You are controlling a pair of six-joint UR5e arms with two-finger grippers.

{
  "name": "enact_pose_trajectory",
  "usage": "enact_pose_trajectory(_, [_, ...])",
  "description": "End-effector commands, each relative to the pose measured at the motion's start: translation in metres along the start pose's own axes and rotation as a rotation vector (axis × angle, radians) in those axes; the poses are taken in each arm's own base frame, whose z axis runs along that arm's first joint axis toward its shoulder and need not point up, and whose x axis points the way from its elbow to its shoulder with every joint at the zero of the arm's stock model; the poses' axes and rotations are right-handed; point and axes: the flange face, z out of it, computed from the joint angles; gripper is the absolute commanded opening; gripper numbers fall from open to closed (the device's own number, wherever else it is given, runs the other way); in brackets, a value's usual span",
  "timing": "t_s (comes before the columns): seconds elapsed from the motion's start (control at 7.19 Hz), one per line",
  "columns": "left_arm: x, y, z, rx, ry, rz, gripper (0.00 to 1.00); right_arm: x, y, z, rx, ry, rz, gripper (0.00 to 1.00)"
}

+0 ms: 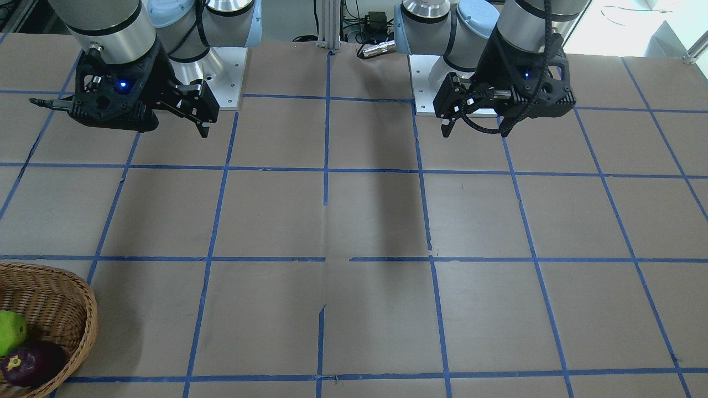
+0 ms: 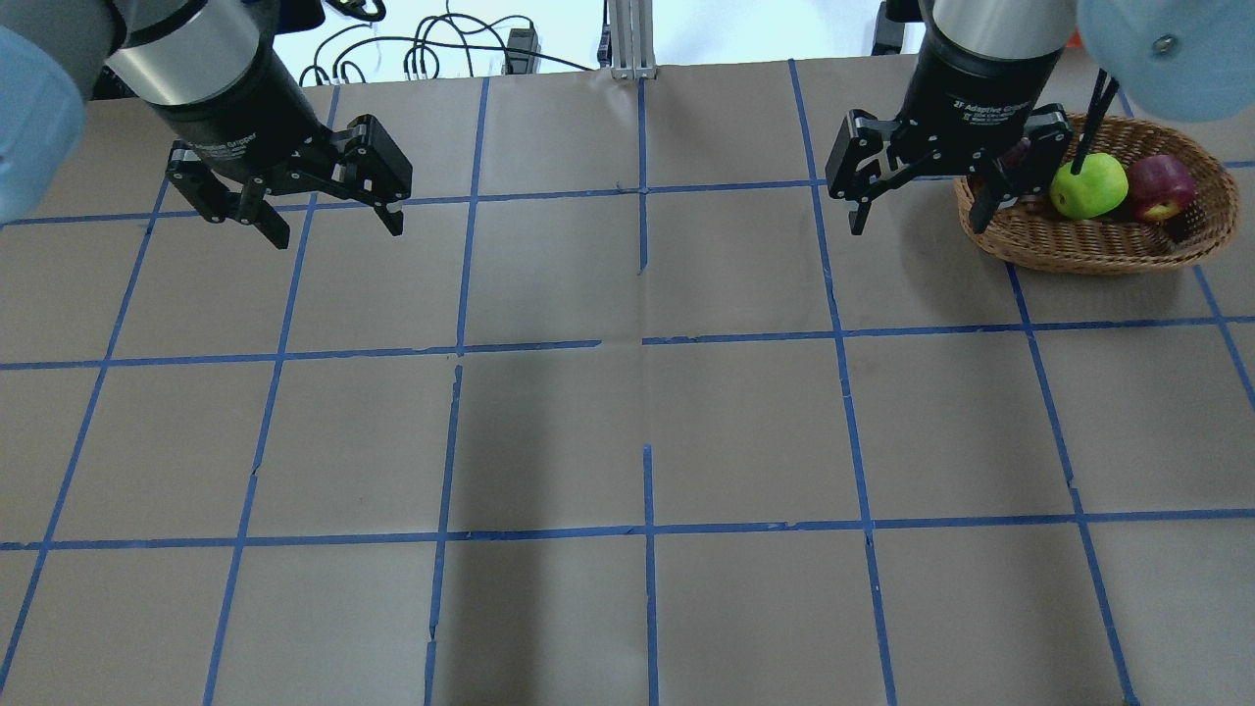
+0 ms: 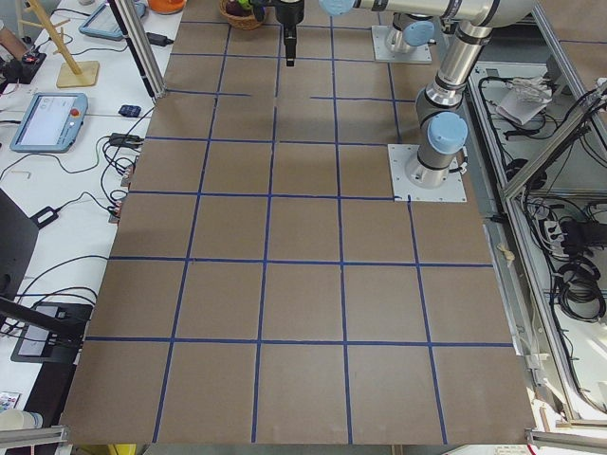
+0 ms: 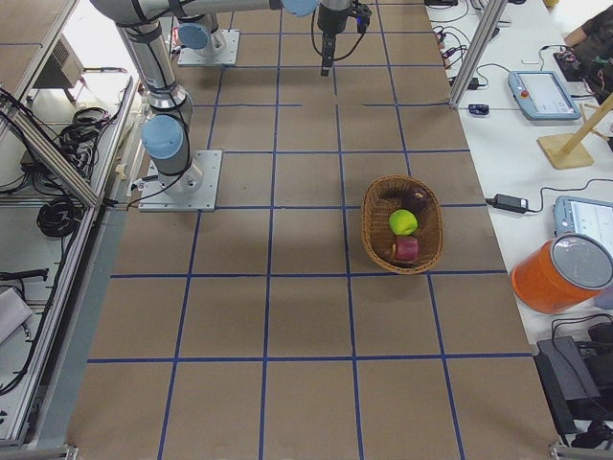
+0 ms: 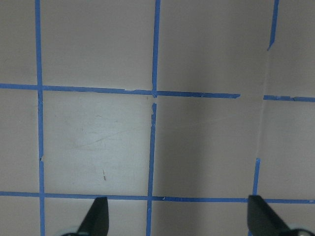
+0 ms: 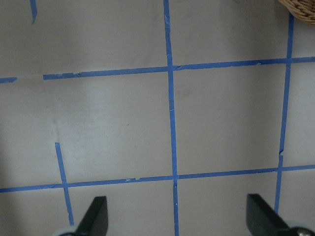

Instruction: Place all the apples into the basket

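A: Where do your tools stand?
B: Upper frame, overhead: your left tool (image 2: 338,233) and right tool (image 2: 919,221) hang above the tabletop (image 2: 637,441), both spread wide, gripping nothing.
A: The apples?
B: Upper right, in the basket (image 2: 1098,260): green apple (image 2: 1086,186) beside red apple (image 2: 1162,186); maroon apple (image 1: 30,362) lower left, front view.

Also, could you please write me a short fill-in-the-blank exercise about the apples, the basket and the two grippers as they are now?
1. The basket stands on the robot's ____ side.
2. The left gripper and the right gripper are both ____ and hold nothing.
3. The yellow-green apple lies inside the ____.
Missing words: right; open; basket.
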Motion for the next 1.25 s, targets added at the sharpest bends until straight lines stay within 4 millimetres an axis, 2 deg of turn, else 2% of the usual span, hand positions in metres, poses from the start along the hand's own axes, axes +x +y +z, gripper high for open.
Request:
enact_pose_trajectory(0.0, [-0.001, 0.000, 0.000, 0.001, 0.000, -0.002, 1.00, 0.005, 0.003, 0.000, -0.014, -0.006, 0.009, 1.00])
enact_pose_trajectory(0.28, [-0.002, -0.001, 0.000, -0.001, 0.001, -0.005, 1.00, 0.012, 0.007, -0.001, -0.018, -0.008, 0.023, 1.00])
enact_pose_trajectory(0.56, [-0.002, -0.001, 0.000, -0.001, 0.001, -0.005, 1.00, 0.028, 0.005, 0.004, -0.037, -0.040, 0.065, 1.00])
enact_pose_trajectory(0.84, [-0.002, -0.001, 0.000, -0.001, 0.003, -0.005, 1.00, 0.027, 0.019, 0.003, -0.017, -0.027, 0.076, 1.00])
enact_pose_trajectory(1.11, [-0.002, -0.001, 0.001, -0.002, 0.003, -0.006, 1.00, 0.027, 0.021, -0.006, -0.001, -0.025, 0.081, 1.00])
